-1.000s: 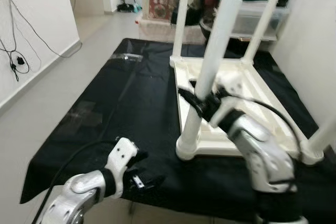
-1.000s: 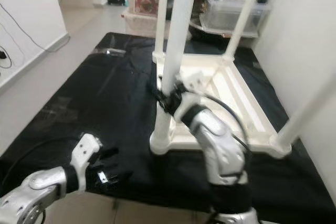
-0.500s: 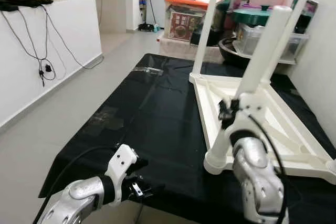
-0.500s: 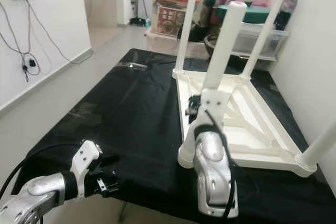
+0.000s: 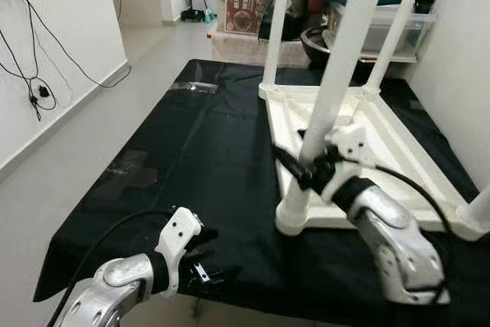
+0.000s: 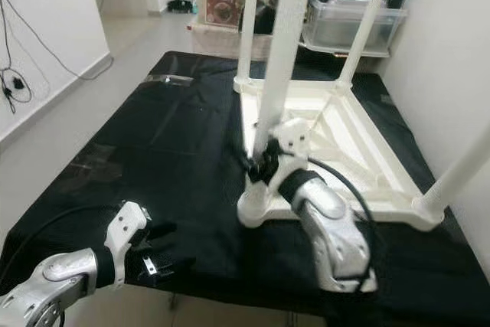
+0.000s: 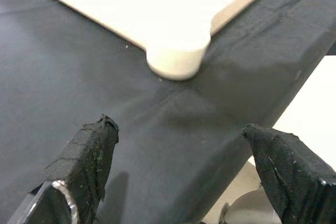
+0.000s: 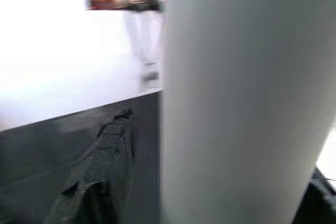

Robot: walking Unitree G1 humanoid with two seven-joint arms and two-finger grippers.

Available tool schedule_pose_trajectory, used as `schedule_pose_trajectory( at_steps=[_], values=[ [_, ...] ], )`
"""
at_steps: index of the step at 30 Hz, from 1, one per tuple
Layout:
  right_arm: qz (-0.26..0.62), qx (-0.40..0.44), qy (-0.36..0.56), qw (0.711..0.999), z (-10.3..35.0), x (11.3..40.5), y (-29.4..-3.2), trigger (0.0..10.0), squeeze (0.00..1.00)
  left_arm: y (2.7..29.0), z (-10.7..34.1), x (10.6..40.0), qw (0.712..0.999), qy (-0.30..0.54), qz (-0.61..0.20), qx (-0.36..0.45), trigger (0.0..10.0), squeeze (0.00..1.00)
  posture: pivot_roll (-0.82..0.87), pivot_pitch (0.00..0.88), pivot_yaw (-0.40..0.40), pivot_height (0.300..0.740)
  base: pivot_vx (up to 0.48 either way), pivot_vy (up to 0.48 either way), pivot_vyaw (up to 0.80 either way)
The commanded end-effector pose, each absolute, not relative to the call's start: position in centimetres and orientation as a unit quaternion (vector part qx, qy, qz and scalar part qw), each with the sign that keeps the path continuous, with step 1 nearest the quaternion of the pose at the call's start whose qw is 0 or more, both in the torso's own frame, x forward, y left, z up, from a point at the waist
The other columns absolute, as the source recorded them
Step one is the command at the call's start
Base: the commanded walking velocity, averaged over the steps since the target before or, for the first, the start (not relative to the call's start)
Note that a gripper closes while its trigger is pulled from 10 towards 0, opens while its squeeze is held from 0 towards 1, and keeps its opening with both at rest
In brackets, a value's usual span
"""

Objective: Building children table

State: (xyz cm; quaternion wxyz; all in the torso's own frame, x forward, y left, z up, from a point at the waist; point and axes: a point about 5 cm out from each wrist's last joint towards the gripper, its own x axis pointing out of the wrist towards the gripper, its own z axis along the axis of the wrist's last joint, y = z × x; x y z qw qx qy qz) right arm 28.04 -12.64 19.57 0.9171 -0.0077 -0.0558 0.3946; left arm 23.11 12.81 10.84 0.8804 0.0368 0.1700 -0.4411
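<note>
My right gripper [image 5: 306,176] is open around the near white leg [image 5: 331,93], low on it, forearm reaching up and forward from the lower right. The right wrist view has the leg between the black fingers [image 8: 100,179]. The upturned white children's table [image 5: 367,151] lies on the black cloth [image 5: 191,166], legs pointing up; that near leg stands in the near left corner socket. My left gripper [image 7: 184,171] hovers low over the cloth's near edge, fingers spread wide, nothing between them. Storage bins [image 5: 249,1] stand behind; their labels are unreadable. Cables [image 5: 31,74] hang on the left wall.
</note>
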Motion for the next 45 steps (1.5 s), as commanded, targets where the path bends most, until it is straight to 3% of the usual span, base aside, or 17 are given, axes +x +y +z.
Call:
schedule_pose_trajectory(
  at_steps=[1,2,6,8,10,16,18,19,21,24,25,28,29,30,34,39,45],
  values=[
    [0.442,0.0,-0.05,0.896,19.2,27.5,-11.2,4.0,0.0,12.8,10.5,23.0,0.88,0.174,-0.44,0.037,10.0,0.0,0.1,0.0,-0.078,0.74,0.0,0.0,0.0],
    [0.442,-0.001,-0.037,0.896,18.5,27.6,-11.0,0.0,0.0,12.9,10.4,22.9,0.88,0.175,-0.44,0.038,10.0,0.0,0.11,0.0,-0.078,0.74,0.0,0.0,0.0],
    [0.382,-0.011,0.005,0.924,16.7,28.7,-11.1,0.0,0.0,12.9,10.5,23.0,0.879,0.176,-0.441,0.039,10.0,0.0,0.1,0.0,-0.074,0.74,0.0,0.0,0.0],
    [0.201,-0.011,0.053,0.978,15.2,31.2,-13.5,0.0,0.0,12.9,10.4,23.1,0.878,0.176,-0.443,0.042,10.0,0.0,0.1,0.0,-0.071,0.74,0.0,0.0,0.0],
    [0.14,-0.005,0.071,0.988,14.7,31.8,-14.4,0.0,0.0,12.9,10.4,23.1,0.878,0.176,-0.443,0.043,10.0,0.0,0.1,0.0,-0.071,0.74,0.0,0.0,0.0],
    [-0.21,0.035,0.099,0.972,14.0,28.9,-19.8,0.0,0.0,12.8,10.3,22.7,0.878,0.178,-0.443,0.04,10.0,0.0,0.09,0.0,-0.068,0.74,0.0,0.0,0.0],
    [-0.234,0.038,0.092,0.967,14.2,28.2,-19.8,0.0,0.0,12.8,10.3,22.6,0.878,0.179,-0.443,0.04,10.0,0.0,0.09,0.0,-0.068,0.74,0.0,0.0,0.0],
    [-0.227,0.051,0.082,0.969,14.7,27.8,-19.2,8.9,0.0,12.7,10.3,22.6,0.878,0.179,-0.443,0.039,10.0,0.0,0.09,0.0,-0.063,0.74,0.0,0.0,0.0],
    [-0.143,0.058,0.031,0.988,16.1,27.7,-17.2,10.0,0.0,12.7,10.3,22.7,0.875,0.181,-0.446,0.04,10.0,0.0,0.08,0.0,-0.052,0.74,0.0,0.0,0.0],
    [-0.109,0.065,0.013,0.992,16.5,27.7,-16.4,10.0,0.0,12.7,10.3,22.7,0.875,0.181,-0.447,0.041,10.0,0.0,0.08,0.0,-0.052,0.74,0.0,0.0,0.0],
    [-0.067,0.088,0.01,0.994,16.8,28.3,-16.0,10.0,1.0,12.7,10.3,22.9,0.874,0.181,-0.449,0.042,10.0,0.0,0.08,0.0,-0.053,0.74,0.0,0.0,0.0],
    [-0.053,0.096,0.014,0.994,16.9,28.7,-16.0,10.0,1.0,12.7,10.3,22.9,0.874,0.181,-0.449,0.042,10.0,0.0,0.08,0.0,-0.053,0.74,0.0,0.0,0.0],
    [0.0,0.103,0.0,0.995,17.7,29.5,-15.9,10.0,0.0,12.7,10.4,22.9,0.874,0.18,-0.451,0.041,10.0,0.0,0.08,0.0,-0.053,0.74,0.0,0.0,0.0],
    [0.08,0.116,-0.02,0.99,18.7,30.2,-15.9,10.0,0.0,12.8,10.3,22.9,0.873,0.18,-0.451,0.041,10.0,0.0,0.08,0.0,-0.052,0.74,0.0,0.0,0.0],
    [0.127,0.123,-0.034,0.984,19.5,30.5,-16.0,10.0,0.0,12.8,10.3,22.9,0.873,0.18,-0.451,0.041,10.0,0.0,0.08,0.0,-0.052,0.74,0.0,0.0,0.0],
    [0.354,0.078,-0.041,0.931,19.8,29.5,-15.5,10.0,0.0,13.0,10.4,23.1,0.874,0.177,-0.45,0.043,10.0,0.0,0.11,0.0,-0.069,0.74,0.0,0.0,0.0],
    [0.43,0.054,-0.014,0.901,18.6,29.1,-14.6,10.0,0.0,13.2,10.5,23.1,0.875,0.176,-0.448,0.043,10.0,0.0,0.12,0.0,-0.076,0.74,0.0,0.0,0.0]
  ],
)
